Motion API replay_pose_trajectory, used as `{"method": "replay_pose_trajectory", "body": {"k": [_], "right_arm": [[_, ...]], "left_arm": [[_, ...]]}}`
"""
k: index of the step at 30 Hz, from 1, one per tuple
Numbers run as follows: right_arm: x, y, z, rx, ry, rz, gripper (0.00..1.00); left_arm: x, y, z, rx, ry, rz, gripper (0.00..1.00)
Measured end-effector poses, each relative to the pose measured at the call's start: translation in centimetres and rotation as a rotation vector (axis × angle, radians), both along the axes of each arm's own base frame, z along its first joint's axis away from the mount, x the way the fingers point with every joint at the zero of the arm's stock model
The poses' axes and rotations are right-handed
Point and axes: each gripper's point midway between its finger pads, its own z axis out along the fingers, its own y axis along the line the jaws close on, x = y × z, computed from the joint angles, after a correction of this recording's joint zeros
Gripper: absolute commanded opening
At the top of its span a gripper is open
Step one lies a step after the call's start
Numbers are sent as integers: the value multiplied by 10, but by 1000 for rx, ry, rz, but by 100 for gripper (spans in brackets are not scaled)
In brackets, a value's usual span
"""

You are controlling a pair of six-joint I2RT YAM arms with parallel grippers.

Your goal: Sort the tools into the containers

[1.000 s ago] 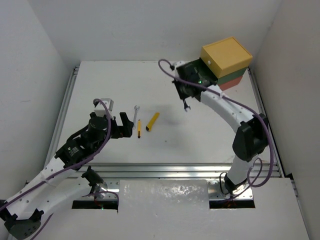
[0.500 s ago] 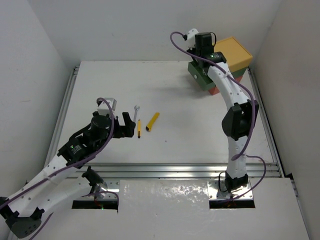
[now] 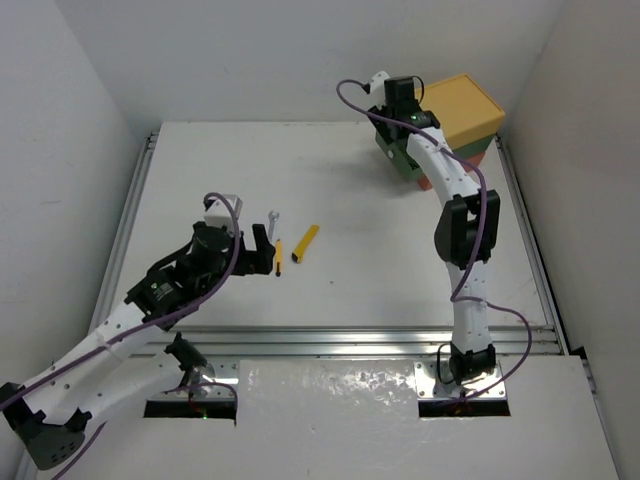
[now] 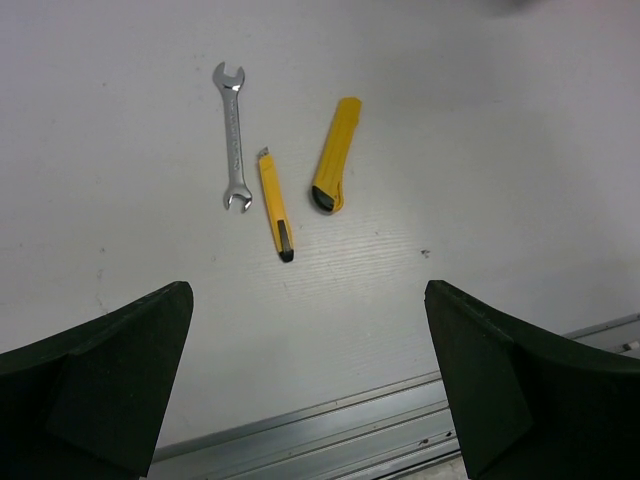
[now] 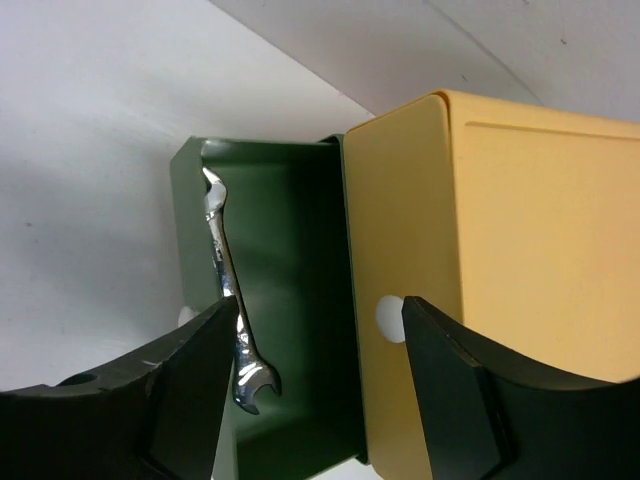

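The containers are a stack: yellow (image 3: 462, 108) on top, a green drawer (image 3: 402, 160) pulled out toward the left, and red-orange (image 3: 458, 166) at the bottom. My right gripper (image 3: 398, 128) hangs over the open green drawer (image 5: 290, 300), open (image 5: 315, 320). A silver wrench (image 5: 228, 290) lies free inside it, beside the left finger. On the table lie a second silver wrench (image 4: 233, 137), a thin yellow-black cutter (image 4: 275, 205) and a flat yellow cutter (image 4: 335, 155). My left gripper (image 3: 262, 250) is open (image 4: 308, 300), just short of them, holding nothing.
A metal rail (image 3: 340, 340) runs along the table's near edge, and another rail (image 3: 130, 220) along the left side. White walls close in the table. The yellow box's white knob (image 5: 388, 318) shows between my right fingers.
My right arm swung from mid-table up to the drawer stack with a wrench. Its jaws then opened and let the wrench go into the green drawer. The left gripper crept toward the tools.
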Motion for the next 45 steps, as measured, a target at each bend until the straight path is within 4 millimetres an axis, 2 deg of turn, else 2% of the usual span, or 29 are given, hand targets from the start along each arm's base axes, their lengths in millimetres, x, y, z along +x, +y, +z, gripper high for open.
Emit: {"method": "replay_pose_trajectory", "body": {"k": [4,6,8,11,13,15,17,18,19,20,23,24,25,27,30,32,34,37,38,42,43,45], "right_arm": [[-6,4,13,45,-10,-18,71],[-21,11,27,111,-1,-29,71],[-47,23,47,219,3,-26,72],[-122,45,83,431,20,13,73],[-175,61,98,529,21,63,72],[-221,85,103,599,32,140,71],[-261,113,87,643,96,221,70],[-276,124,77,667,122,254,70],[-290,130,58,681,170,265,69],[-303,131,35,688,226,260,68],[-332,124,-24,690,375,204,68],[-339,122,-38,689,411,187,68],[-345,121,-46,690,437,177,67],[-352,123,-52,699,462,180,67],[-356,127,-44,732,442,206,67],[-358,128,-35,756,419,227,67],[-360,130,-27,780,397,249,67],[-361,133,-22,800,386,268,67],[-361,134,-21,805,385,273,67],[-364,137,-22,820,397,285,66],[-364,138,-22,825,400,288,66],[-366,140,-23,835,407,297,66]], "left_arm": [[6,-3,-15,42,62,15,100],[13,-6,-19,53,96,34,100],[26,-8,-21,80,145,69,100],[68,-15,-17,66,197,116,100],[102,-4,-29,54,255,171,96],[127,14,-51,75,338,228,91],[150,25,-77,96,418,262,87],[159,27,-92,100,459,262,82],[165,25,-107,105,498,254,81],[168,24,-120,115,535,247,77],[174,18,-152,149,637,222,73],[178,16,-159,157,658,216,69],[182,15,-165,161,669,213,68],[187,14,-175,172,688,210,65],[183,16,-185,189,721,214,63],[181,17,-189,195,732,216,58],[179,17,-193,198,742,215,56],[174,17,-205,201,769,210,51],[174,16,-206,197,769,207,46],[175,15,-207,193,763,208,36],[175,15,-207,193,762,209,27],[175,14,-208,187,758,211,17]]}}
